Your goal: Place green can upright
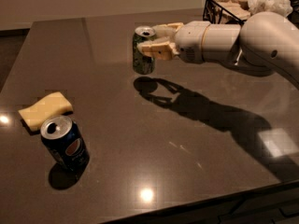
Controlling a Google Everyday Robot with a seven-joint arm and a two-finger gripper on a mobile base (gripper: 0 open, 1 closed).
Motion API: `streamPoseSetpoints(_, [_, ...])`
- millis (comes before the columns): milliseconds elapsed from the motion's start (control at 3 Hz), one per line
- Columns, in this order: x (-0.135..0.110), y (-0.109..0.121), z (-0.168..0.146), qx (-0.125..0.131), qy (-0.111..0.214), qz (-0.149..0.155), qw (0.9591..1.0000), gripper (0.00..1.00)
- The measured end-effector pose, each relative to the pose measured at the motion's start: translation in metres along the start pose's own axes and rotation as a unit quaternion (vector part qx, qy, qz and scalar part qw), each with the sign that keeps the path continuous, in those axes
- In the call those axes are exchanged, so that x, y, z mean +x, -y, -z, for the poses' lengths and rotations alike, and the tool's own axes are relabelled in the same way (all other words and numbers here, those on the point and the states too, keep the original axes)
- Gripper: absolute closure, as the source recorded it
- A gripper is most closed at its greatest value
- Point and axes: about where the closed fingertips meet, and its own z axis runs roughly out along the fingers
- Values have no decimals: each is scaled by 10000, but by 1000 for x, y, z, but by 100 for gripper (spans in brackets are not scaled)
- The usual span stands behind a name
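The green can is upright, its silver top with the opening facing up, held above the dark table at centre top; its shadow lies below it on the surface. My gripper comes in from the right on a white arm and is shut on the can's upper part, one tan finger behind it and one in front.
A blue Pepsi can stands upright at the front left. A yellow sponge lies just behind it. A black wire basket with items stands at the far right back edge. The table's front edge runs along the bottom right.
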Motion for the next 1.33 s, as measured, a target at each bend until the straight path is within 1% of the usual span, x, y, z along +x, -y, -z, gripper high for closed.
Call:
streamPoseSetpoints(333, [16,13,2,-35,97,-89,9999,100])
streamPoseSetpoints(667, [30,21,3,-25,61,-169,9998,82])
streamPoseSetpoints(1000, [44,26,2,-11,-72,-139,9999,57])
streamPoseSetpoints(1333, [50,27,1,-54,-153,2,9999,34])
